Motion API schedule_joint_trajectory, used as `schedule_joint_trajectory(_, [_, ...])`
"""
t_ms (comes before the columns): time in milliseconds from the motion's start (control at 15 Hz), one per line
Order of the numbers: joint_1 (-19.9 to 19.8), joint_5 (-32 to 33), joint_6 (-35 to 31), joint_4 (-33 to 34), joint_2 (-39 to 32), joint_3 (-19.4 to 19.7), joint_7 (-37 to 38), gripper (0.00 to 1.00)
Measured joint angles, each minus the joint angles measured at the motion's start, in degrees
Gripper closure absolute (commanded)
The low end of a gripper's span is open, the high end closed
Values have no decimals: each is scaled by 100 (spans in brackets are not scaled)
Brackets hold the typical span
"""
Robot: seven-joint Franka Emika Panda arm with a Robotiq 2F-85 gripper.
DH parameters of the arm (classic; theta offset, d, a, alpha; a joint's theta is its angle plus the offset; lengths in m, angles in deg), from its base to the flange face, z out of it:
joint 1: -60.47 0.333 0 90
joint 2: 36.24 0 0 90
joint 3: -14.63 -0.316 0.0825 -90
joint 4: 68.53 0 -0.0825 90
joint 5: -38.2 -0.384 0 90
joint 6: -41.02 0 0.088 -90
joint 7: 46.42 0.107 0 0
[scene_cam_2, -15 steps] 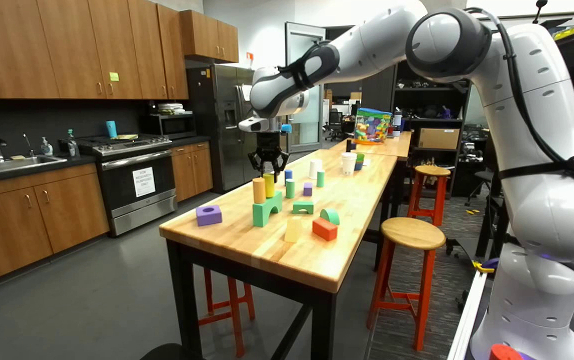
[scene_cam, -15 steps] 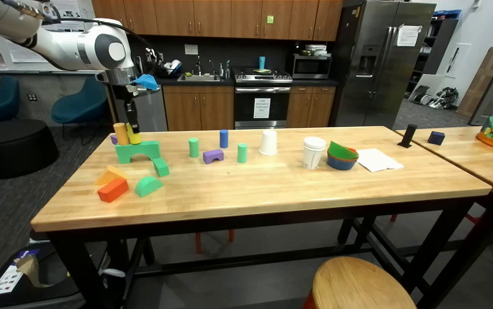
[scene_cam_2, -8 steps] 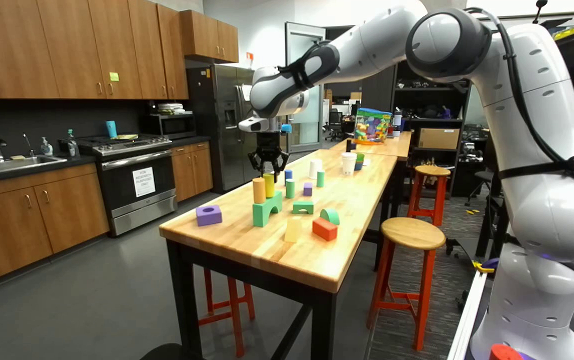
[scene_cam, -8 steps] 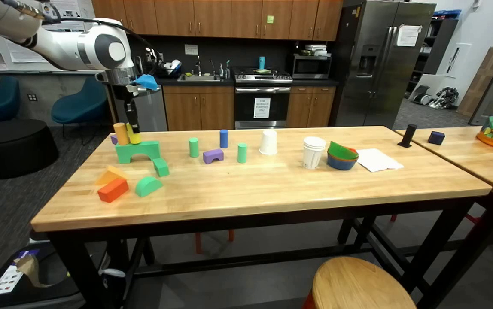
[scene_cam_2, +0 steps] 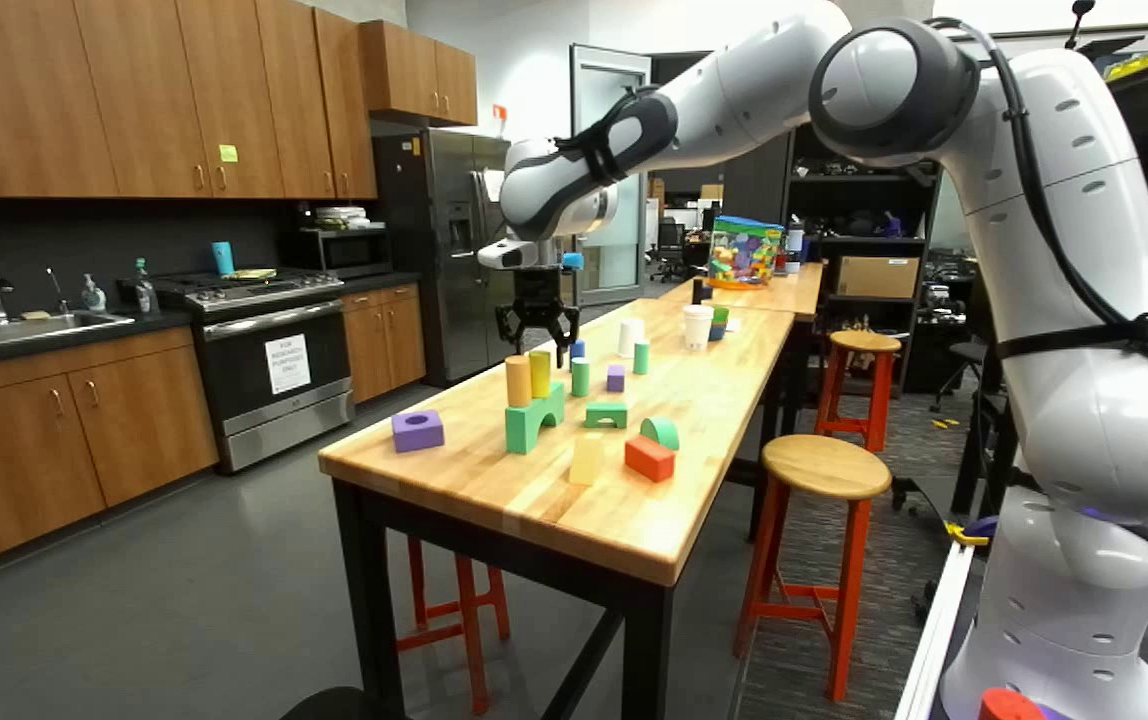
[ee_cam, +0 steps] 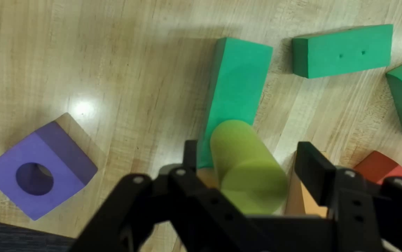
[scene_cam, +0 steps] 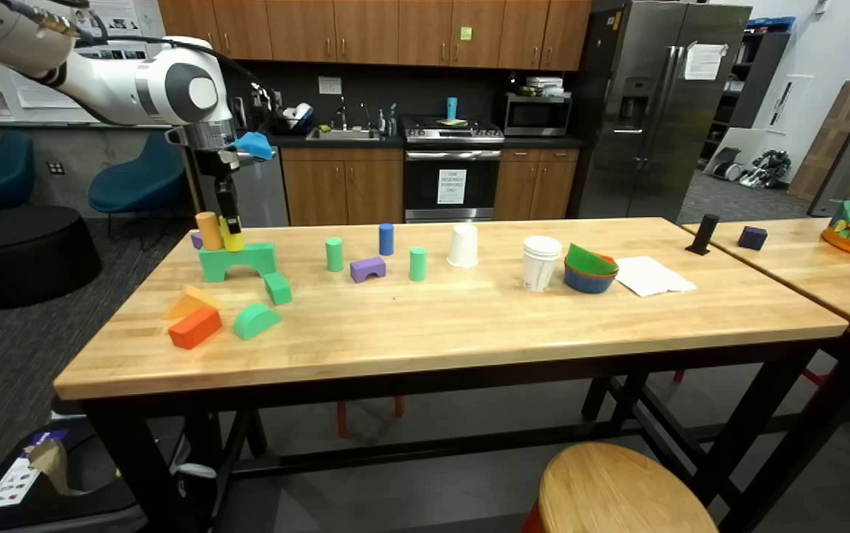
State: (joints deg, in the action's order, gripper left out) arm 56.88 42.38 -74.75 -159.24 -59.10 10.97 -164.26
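Observation:
My gripper (ee_cam: pixel 250 161) stands open around the upper part of a yellow cylinder (ee_cam: pixel 234 145), with a gap showing between the block and the right-hand finger (ee_cam: pixel 314 171). The cylinder is upright on the middle of a green arch block (ee_cam: pixel 243 73). Beside it on the same arch rises an orange cylinder (scene_cam_2: pixel 518 382), mostly hidden by my gripper in the wrist view. In both exterior views the black fingers come down from above onto the yellow cylinder; the arch's feet rest on the wooden table (scene_cam: pixel 469 326).
A purple block with a hole (ee_cam: pixel 36 175) lies near the table's edge. Close by are a smaller green block (ee_cam: pixel 349 52), a green half-round (scene_cam: pixel 256 321), a red block (scene_cam: pixel 195 328) and an orange wedge (scene_cam: pixel 192 301). Farther along stand small cylinders, paper cups (scene_cam: pixel 540 263) and bowls (scene_cam: pixel 589 281).
The jaws have opened from their grip on the yellow cylinder. The yellow cylinder stays standing on the arch.

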Motion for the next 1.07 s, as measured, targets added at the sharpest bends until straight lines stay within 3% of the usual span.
schedule_joint_trajectory(200, [0,0,0,0,-42,0,0,4])
schedule_joint_trajectory(1067, [6,15,-10,19,-21,-1,-1,0])
